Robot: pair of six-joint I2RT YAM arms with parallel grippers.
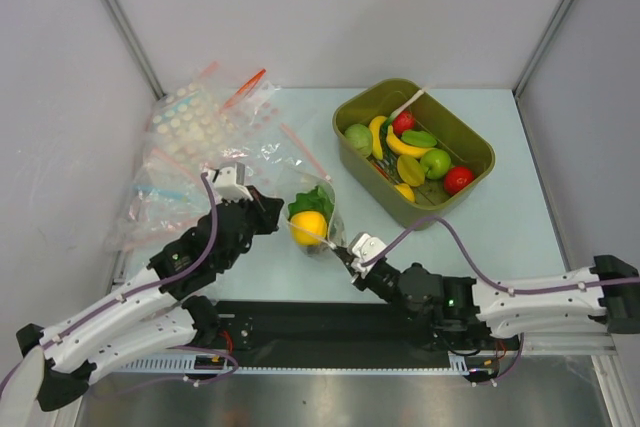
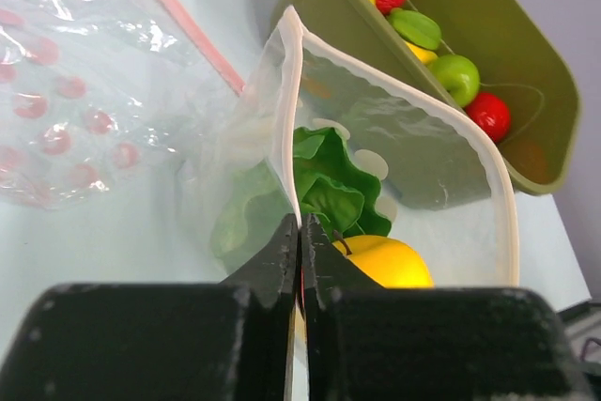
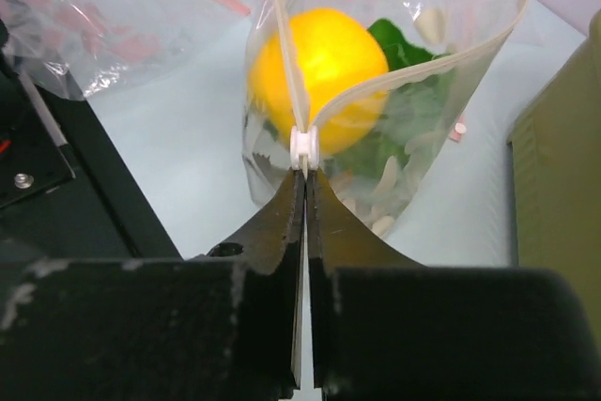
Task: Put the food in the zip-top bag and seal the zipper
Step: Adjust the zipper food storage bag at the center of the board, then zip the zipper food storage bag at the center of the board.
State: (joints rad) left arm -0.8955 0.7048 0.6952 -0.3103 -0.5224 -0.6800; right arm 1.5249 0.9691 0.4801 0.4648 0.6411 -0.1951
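blocked: bin [image 1: 455, 119] right, spare bags [image 1: 190, 137] left | free: far table [image 1: 312, 107] edge

On my left wrist camera, the left gripper [image 2: 299, 227] blocks the bottom of the zip-top bag [image 2: 413, 166] and the underside of the yellow fruit [image 2: 383, 265]. The bag's film veils part of the lettuce [image 2: 329, 185]. The green tub [image 2: 526, 91] runs off the top edge, and a red-dotted bag [image 2: 56, 91] runs off the left. On the right wrist camera the zipper [image 3: 286, 53] leaves through the top edge, the right gripper [image 3: 302, 180] covers the bag's base, and the lettuce behind the fruit is a green smear. From overhead I can make out the zipper only as a thin line. Both grippers' fingertips are lost against the plastic there, and I cannot count the heaped spare bags [image 1: 190, 142].
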